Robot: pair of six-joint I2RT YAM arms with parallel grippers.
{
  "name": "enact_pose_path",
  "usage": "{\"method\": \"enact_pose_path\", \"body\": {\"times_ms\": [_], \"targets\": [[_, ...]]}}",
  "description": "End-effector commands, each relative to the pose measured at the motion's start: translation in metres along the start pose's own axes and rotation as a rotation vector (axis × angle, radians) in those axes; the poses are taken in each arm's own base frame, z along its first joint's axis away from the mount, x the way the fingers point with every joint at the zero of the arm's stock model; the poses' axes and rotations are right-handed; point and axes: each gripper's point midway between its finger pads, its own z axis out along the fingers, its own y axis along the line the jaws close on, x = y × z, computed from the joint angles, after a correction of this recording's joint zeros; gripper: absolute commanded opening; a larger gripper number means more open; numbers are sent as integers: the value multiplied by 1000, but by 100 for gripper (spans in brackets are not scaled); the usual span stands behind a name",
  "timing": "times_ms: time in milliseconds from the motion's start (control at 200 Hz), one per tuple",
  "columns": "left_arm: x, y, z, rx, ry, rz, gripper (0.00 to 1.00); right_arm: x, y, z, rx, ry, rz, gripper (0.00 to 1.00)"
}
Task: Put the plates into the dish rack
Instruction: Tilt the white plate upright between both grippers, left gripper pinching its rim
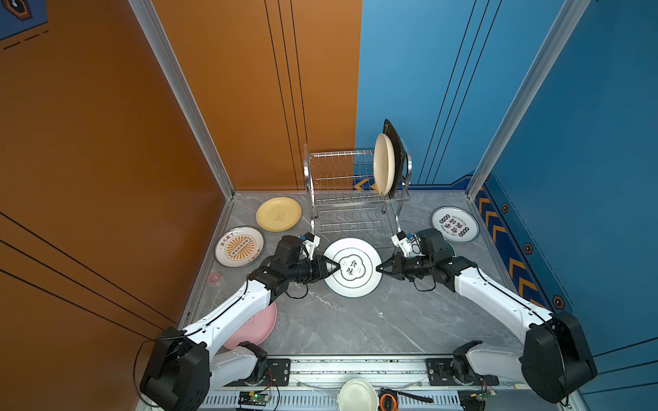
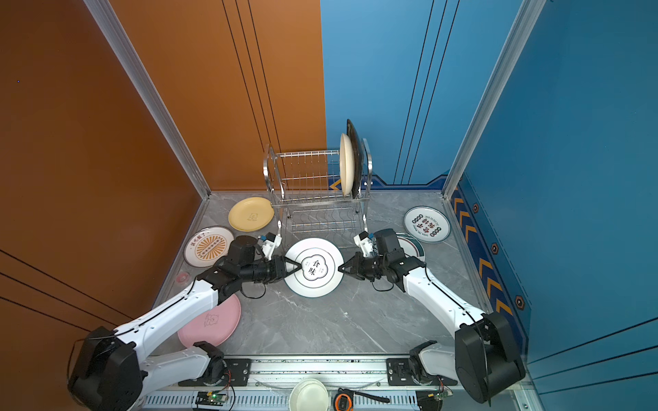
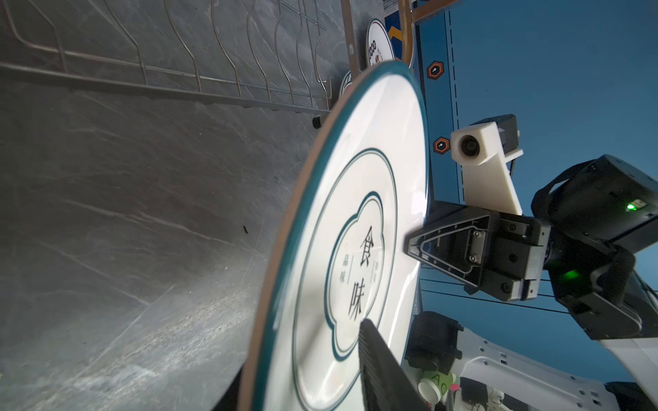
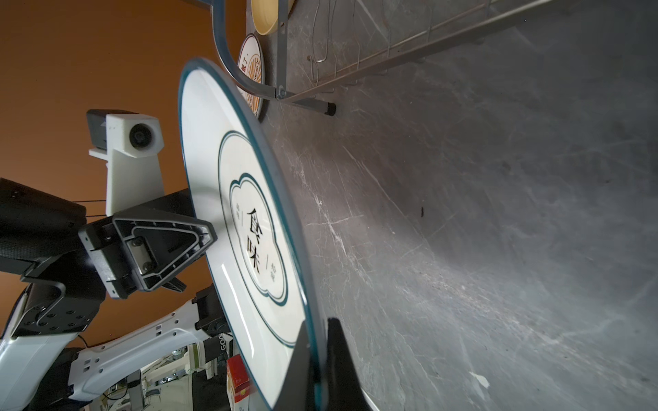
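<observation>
Because the wide white plate (image 1: 350, 286) hangs above the worktop (image 1: 356, 327) facing the dish rack (image 1: 341, 167), your right fingers (image 1: 382, 267) pinch one rim; your left fingers (image 1: 333, 268) straddle the opposite rim, whether clamped you cannot tell

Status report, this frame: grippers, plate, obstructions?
Right gripper shut on rim of white teal-ringed plate. Left gripper astride opposite rim, clamp unclear. Plate before steel wire dish rack. Cream round plate, black square plate at upper tier's right end; left slots free.

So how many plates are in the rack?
2: a cream plate and a black square plate, upright side by side at the right end of the dish rack's upper tier. Lower tier shows none.
</observation>
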Motion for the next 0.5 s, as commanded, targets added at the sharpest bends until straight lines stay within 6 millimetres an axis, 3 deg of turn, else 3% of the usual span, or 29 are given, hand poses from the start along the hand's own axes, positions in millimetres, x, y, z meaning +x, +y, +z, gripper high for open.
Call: {"method": "enact_pose_path", "body": {"times_ms": [0, 95, 190, 375, 495], "targets": [[1, -6, -4, 38, 0, 4, 25, -12, 35, -2, -103, -7, -79, 0], [0, -8, -6, 48, -5, 2, 12, -15, 43, 0, -127, 0, -95, 2], [-2, -11, -8, 61, -12, -4, 0, -17, 49, 1, -152, 1, -112, 13], [-3, -20, -12, 101, -2, -7, 0, -24, 66, 3, -225, -16, -146, 35], [-3, -25, -13, 125, 5, -7, 0, -26, 75, 9, -265, -17, -156, 41]]}}
